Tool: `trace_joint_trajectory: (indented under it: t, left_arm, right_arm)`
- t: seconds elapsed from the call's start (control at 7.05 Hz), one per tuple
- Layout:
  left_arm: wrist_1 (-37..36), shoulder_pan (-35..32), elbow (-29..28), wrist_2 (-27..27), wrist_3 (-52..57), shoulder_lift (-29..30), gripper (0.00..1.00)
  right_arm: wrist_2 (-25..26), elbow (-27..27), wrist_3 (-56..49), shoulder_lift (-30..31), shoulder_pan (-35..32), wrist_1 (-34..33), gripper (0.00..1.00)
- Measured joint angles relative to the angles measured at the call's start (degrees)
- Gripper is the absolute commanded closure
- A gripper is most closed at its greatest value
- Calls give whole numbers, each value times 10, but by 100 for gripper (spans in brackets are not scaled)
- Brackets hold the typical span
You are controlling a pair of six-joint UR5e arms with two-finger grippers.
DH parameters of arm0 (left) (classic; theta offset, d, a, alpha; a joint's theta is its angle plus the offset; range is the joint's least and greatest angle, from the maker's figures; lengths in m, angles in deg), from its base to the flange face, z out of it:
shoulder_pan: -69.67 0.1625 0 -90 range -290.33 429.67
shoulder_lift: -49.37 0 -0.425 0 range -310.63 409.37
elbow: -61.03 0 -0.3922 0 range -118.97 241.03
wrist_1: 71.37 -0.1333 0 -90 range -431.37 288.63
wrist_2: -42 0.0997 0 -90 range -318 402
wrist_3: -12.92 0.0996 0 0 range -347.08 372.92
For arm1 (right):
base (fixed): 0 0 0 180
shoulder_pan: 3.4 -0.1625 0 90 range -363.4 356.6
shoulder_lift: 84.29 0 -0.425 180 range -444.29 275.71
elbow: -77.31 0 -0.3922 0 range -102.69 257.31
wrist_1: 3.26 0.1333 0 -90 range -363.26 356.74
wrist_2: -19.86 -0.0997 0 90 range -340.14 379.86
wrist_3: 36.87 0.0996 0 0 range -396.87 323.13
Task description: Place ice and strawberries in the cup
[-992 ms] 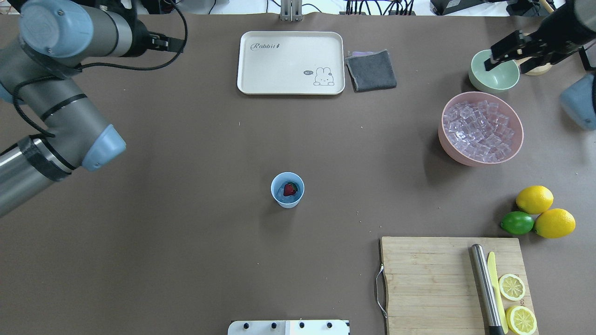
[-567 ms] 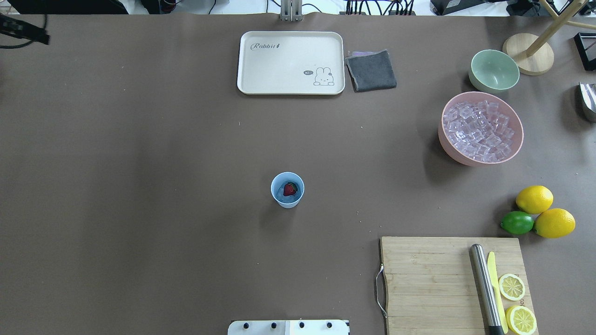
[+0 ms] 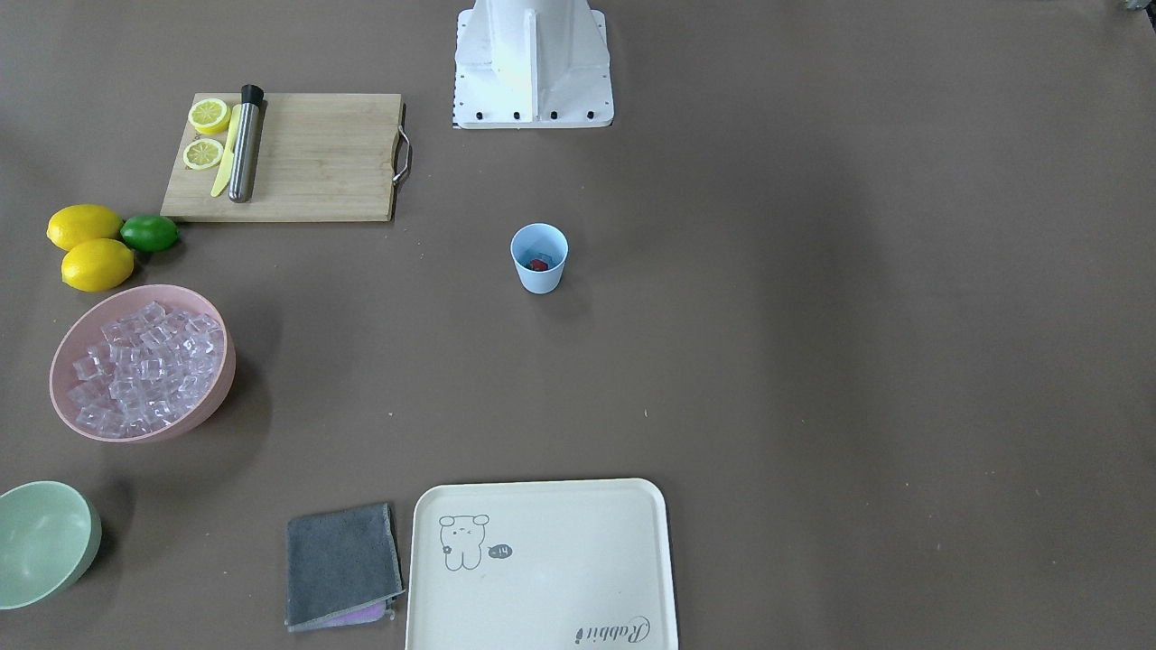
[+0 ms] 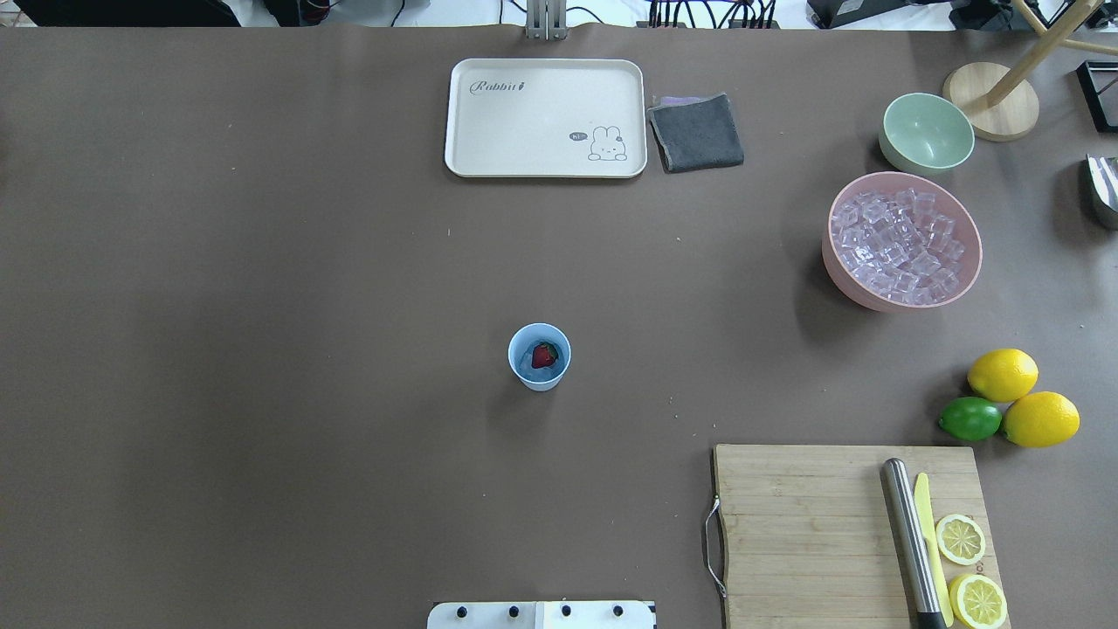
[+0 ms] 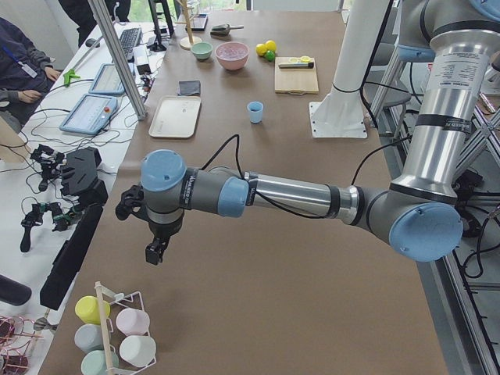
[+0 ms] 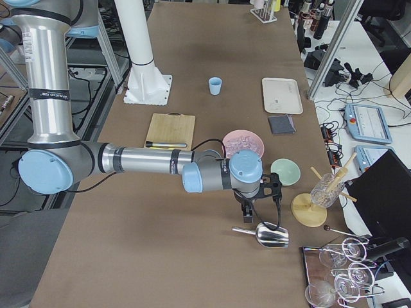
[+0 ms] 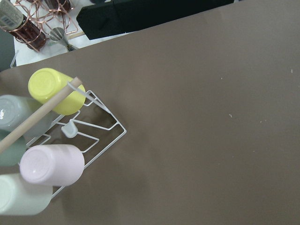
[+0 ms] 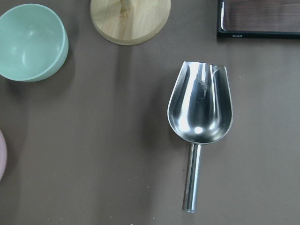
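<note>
The light blue cup [image 4: 540,356] stands upright mid-table, also in the front view [image 3: 539,257]. A dark red strawberry [image 4: 544,355] lies inside it on a pale ice cube. Many clear ice cubes [image 4: 900,245] fill the pink bowl [image 4: 840,271] at the right. My left gripper [image 5: 156,251] hangs over the table's far left end, far from the cup; I cannot tell if it is open. My right gripper [image 6: 247,210] hangs above a metal scoop [image 8: 200,108] past the pink bowl; I cannot tell if it is open. Neither wrist view shows fingers.
A cream tray [image 4: 545,118] and a grey cloth [image 4: 697,131] lie at the back. A pale green bowl [image 4: 926,133] stands behind the pink bowl. Two lemons [image 4: 1002,374], a lime [image 4: 969,418] and a cutting board [image 4: 812,533] sit front right. A cup rack [image 7: 89,136] shows in the left wrist view.
Both arms have moved outward and left the overhead view. The cup, strawberry and bowls have not moved.
</note>
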Motion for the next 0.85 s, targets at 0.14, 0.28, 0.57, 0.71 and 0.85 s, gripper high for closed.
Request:
trace_joint_trajectory:
  t: [0.14,0.28,0.57,0.71,0.85]
  left_arm:
    - [-10,1,0,0,3,-13,2]
    - [-14,3,1,1,-1,-21,2]
    - [-13,13,2,2,-5,-32,2]
    - [-12,20,4,2,-17,-35,2]
    - [-9,30,6,2,-35,-37,2]
  right_arm:
    - [22,-3,2,2,2,-1,1]
    - [30,-6,3,5,3,-4,1]
    - [21,-5,4,11,4,-20,1]
    - [18,0,5,11,5,-26,1]
    - [18,17,7,9,5,-48,1]
